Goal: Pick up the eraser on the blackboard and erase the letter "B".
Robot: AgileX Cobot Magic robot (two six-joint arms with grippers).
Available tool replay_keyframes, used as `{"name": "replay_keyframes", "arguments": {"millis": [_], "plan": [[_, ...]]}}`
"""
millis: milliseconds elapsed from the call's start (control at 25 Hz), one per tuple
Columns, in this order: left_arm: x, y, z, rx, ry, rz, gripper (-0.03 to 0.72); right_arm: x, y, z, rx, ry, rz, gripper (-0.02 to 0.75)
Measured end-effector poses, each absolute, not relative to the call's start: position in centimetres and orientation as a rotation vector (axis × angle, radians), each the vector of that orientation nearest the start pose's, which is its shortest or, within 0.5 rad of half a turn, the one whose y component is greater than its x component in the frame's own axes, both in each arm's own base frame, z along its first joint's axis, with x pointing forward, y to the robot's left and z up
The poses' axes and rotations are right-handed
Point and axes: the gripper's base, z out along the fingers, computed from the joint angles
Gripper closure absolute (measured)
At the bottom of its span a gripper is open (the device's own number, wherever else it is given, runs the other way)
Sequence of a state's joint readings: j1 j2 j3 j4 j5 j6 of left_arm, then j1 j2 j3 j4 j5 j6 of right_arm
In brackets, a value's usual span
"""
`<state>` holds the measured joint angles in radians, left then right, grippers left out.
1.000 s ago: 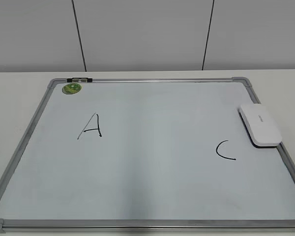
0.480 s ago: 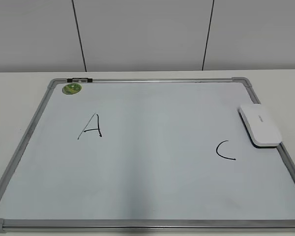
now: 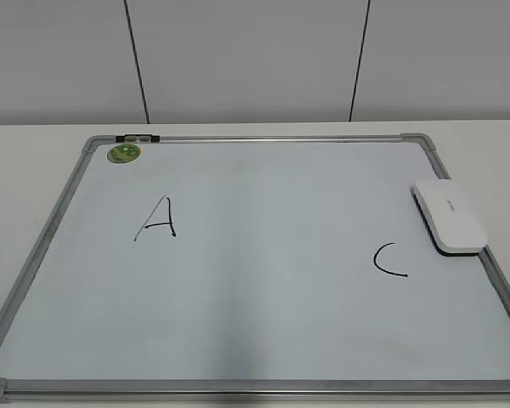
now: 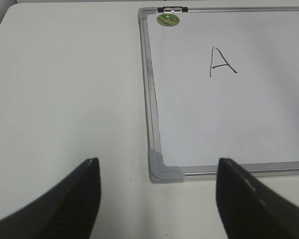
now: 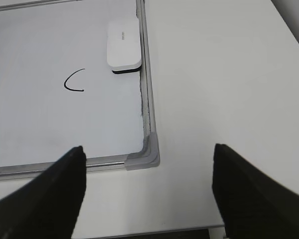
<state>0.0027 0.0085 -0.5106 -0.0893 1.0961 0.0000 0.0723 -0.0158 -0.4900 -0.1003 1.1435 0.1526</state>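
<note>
White tabletop (image 4: 65, 89) is carrying the blackboard (image 3: 263, 280), whose near corners are lying just ahead of both wide-apart, empty jaw pairs. The left gripper (image 4: 157, 199) view is showing the table left of the frame; the right gripper (image 5: 147, 194) view is showing the eraser (image 5: 123, 45) far ahead, resting against the right frame beside "C" (image 5: 74, 81). "A" (image 3: 158, 218) is showing; no "B" is visible anywhere.
</note>
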Motion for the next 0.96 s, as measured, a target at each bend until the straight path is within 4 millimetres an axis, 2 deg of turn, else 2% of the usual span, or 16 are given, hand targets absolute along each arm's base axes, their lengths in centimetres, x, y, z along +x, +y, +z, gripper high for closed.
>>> {"name": "replay_keyframes", "arguments": {"millis": [960], "plan": [[-0.65,-0.72,27.77,0.003,2.076,-0.106,0.156,-0.94,-0.9,26.82,0.095,2.115,0.012,0.151]]}}
